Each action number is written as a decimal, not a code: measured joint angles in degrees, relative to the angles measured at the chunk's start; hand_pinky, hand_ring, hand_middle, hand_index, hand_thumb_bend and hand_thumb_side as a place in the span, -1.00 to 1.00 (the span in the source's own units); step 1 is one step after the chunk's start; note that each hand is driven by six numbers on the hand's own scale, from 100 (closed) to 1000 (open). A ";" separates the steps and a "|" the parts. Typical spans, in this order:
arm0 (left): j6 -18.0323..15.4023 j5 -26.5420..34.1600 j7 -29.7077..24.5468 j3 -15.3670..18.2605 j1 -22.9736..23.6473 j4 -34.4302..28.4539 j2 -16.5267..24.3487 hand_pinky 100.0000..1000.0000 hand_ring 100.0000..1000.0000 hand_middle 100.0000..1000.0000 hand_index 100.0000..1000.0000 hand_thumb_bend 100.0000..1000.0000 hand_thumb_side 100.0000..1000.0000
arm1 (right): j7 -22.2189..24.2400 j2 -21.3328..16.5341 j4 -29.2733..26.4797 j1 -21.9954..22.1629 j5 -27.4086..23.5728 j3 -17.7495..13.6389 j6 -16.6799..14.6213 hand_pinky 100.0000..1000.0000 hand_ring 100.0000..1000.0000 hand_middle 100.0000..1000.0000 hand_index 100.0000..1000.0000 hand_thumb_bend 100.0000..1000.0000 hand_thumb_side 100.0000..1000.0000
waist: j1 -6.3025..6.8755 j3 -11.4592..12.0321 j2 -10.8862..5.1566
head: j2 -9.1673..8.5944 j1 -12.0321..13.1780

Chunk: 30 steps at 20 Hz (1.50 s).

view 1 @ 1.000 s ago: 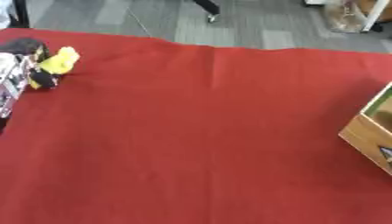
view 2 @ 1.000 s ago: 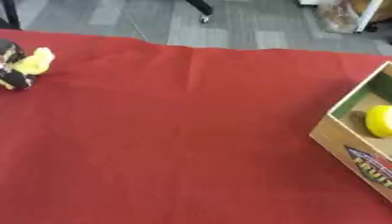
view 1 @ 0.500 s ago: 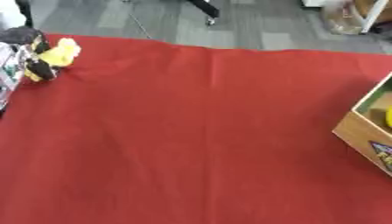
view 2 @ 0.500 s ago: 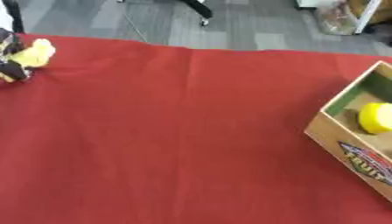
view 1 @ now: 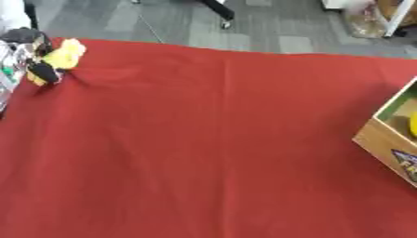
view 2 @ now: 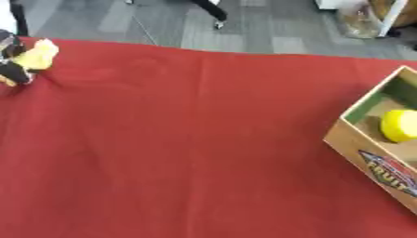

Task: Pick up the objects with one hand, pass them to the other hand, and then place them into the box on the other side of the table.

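Observation:
My left hand point(view 1: 34, 69) shows at the far left edge of the red table, its dark fingers curled round a soft yellow object point(view 1: 65, 55). The hand and object sit just above the cloth near the table's far left corner. At the right edge stands an open brown box point(view 2: 358, 148) with a fruit label on its side. A round yellow thing point(view 2: 399, 124) lies inside it. My right hand shows in neither view.
A red cloth point(view 1: 211, 139) covers the whole table. Beyond its far edge is grey floor with chair legs point(view 1: 218, 11). A white and silver part of my left arm point(view 1: 8, 65) lies along the left edge.
My left hand with the yellow object has moved slightly toward the far edge. The picture has also shifted a little, so the box sits a bit differently.

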 measured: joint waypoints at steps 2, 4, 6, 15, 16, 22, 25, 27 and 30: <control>0.60 0.87 -0.61 0.19 0.00 0.19 0.01 0.37 0.25 0.11 0.18 -0.80 -0.88 | -0.03 0.00 0.02 0.19 0.00 0.00 0.04 0.84 0.62 0.76 0.91 -1.00 0.08 | 0.00 0.09 0.00 | 0.02 -0.01; 1.03 2.17 -1.05 0.35 -0.02 0.19 0.04 0.36 0.24 0.09 0.17 -0.80 -0.88 | -0.06 0.00 0.05 0.22 0.02 0.00 0.08 0.84 0.62 0.76 0.91 -1.00 0.09 | 0.00 0.26 0.00 | 0.20 -0.04; 1.22 3.09 -1.30 0.34 -0.15 0.14 0.05 0.36 0.24 0.08 0.17 -0.77 -0.89 | -0.05 -0.01 0.24 0.30 0.05 0.00 0.09 0.84 0.62 0.76 0.91 -1.00 0.09 | 0.02 0.46 0.00 | 0.50 -0.19; 0.03 4.48 -1.44 0.29 -1.37 -2.37 1.19 0.27 0.12 -0.13 0.02 -0.91 -0.95 | 0.12 -0.06 0.59 0.75 0.45 0.00 0.26 0.85 0.62 0.76 0.91 -1.00 0.09 | 0.40 1.41 -0.82 | 1.11 -0.70; -0.17 4.99 -1.00 0.23 -0.94 -3.27 1.32 0.26 0.11 -0.14 0.00 -0.95 -0.95 | 0.14 -0.06 0.68 0.75 0.45 0.00 0.27 0.85 0.62 0.76 0.91 -1.00 0.09 | 0.35 1.52 -0.97 | 1.35 -0.77; -0.86 10.28 1.34 -1.19 4.51 -12.70 2.30 0.22 0.03 -0.21 -0.08 -1.00 -0.93 | 0.15 -0.06 0.71 0.74 0.45 0.00 0.28 0.85 0.62 0.76 0.91 -1.00 0.07 | 0.03 2.57 -1.96 | 2.04 -1.49; -0.42 13.17 2.69 -1.87 7.48 -18.26 3.08 0.21 0.02 -0.23 -0.10 -1.00 -0.93 | 0.16 -0.06 0.71 0.72 0.43 0.00 0.29 0.84 0.62 0.76 0.91 -1.00 0.07 | -0.04 2.91 -2.79 | 2.24 -2.34; -0.14 14.70 3.59 -2.33 9.41 -22.15 3.56 0.20 0.00 -0.22 -0.12 -1.00 -0.93 | 0.16 -0.07 0.71 0.72 0.38 0.00 0.29 0.84 0.62 0.76 0.91 -1.00 0.07 | -0.10 3.00 -3.29 | 2.46 -3.01; 0.31 16.98 5.18 -2.81 12.30 -28.18 4.02 0.21 -0.02 -0.22 -0.14 -1.00 -0.92 | 0.16 -0.07 0.71 0.72 0.16 0.00 0.29 0.84 0.62 0.76 0.91 -1.00 0.05 | -0.33 3.28 -3.89 | 2.49 -4.00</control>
